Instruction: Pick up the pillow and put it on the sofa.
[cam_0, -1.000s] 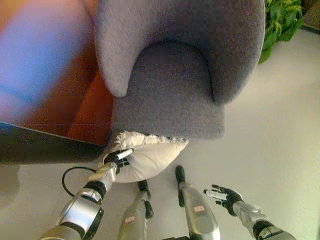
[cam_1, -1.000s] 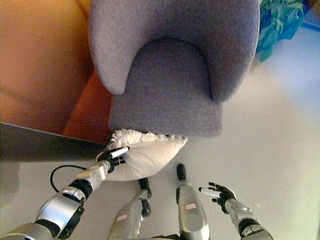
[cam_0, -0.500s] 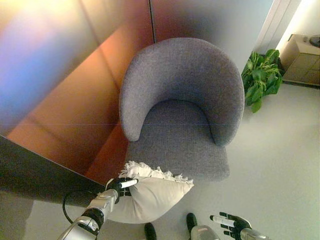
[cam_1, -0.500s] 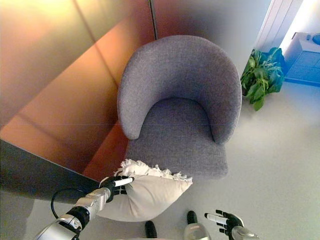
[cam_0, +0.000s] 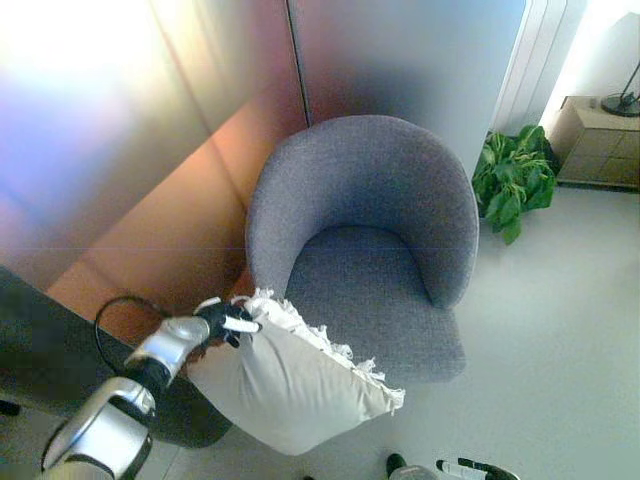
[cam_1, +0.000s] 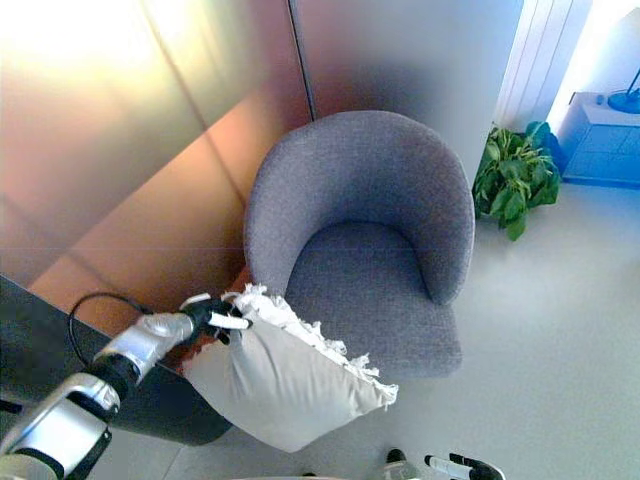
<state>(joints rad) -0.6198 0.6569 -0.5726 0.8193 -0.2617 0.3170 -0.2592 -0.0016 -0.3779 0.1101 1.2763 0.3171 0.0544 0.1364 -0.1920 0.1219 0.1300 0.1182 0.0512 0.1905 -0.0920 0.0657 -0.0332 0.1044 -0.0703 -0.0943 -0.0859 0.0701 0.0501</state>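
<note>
Left hand (cam_0: 222, 324) curled tight, pinching the upper left corner of the pillow (cam_0: 290, 382) at its fringed edge, one white-tipped finger laid across the fabric. Left arm reaching in from the lower left, raised above the floor (cam_0: 560, 330).

Pillow cream-white, hanging clear of the floor, tilted so the fringed edge runs down and to the right from the pinched corner. Bulk of the pillow below and to the right of the left hand. Lower right corner overlapping the front edge of the sofa (cam_0: 370, 250) seat in the view; cannot tell whether touching it. Not resting on the seat cushion.

Right hand (cam_0: 478, 468) low at the bottom edge, right of centre, only partly in frame, fingers straight and spread, holding nothing, well apart from the pillow.

Sofa a grey, round-backed single seat, its cushion bare and open ahead of and above the pillow. Curved arms closing the seat on both sides and at the back. Brown panelled wall (cam_0: 150, 180) close along the left side of the sofa. Open floor to the right, reaching a green potted plant (cam_0: 512, 180) and a low cabinet (cam_0: 598, 142) at the far right.
</note>
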